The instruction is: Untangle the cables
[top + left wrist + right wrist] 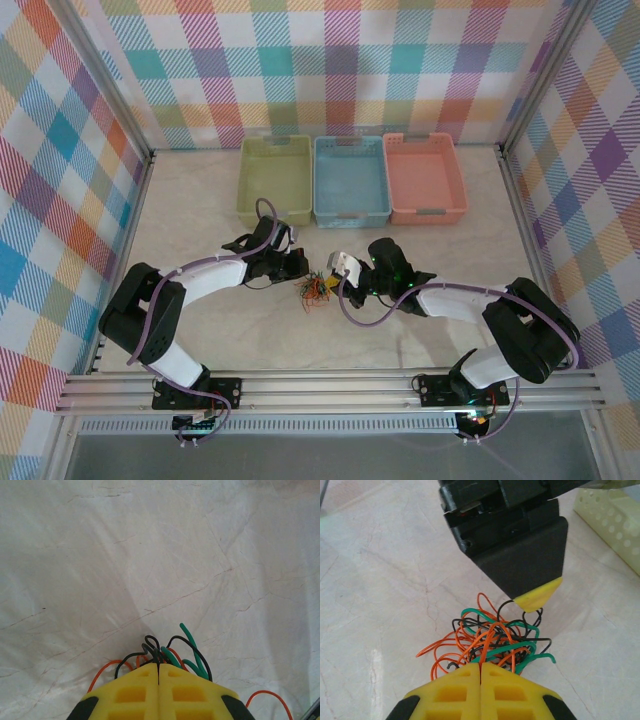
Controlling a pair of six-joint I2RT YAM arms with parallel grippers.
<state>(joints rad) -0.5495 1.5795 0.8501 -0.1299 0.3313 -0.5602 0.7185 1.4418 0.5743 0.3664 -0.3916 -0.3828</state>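
Two yellow-fingered pincers, the left gripper (299, 272) and the right gripper (328, 286), each clamp strands at opposite sides of the thin orange, green and black wire cables (315, 291), one knotted wad lying in front of the blue plastic basket (318, 180), so untangling looks barely begun.

Cables (490, 640): recorded as orange, green and black strands.
Fingers (451, 692): recorded as yellow, edged with black at the outer corners.
Surface (150, 555): noted as off-white, marbled with thin dark veins.
Green basket (274, 185): entered as pale.
Blue basket (351, 185): entered as light.
Pink basket (425, 180): entered as salmon.
Walls (330, 60): covered in pastel plaid.
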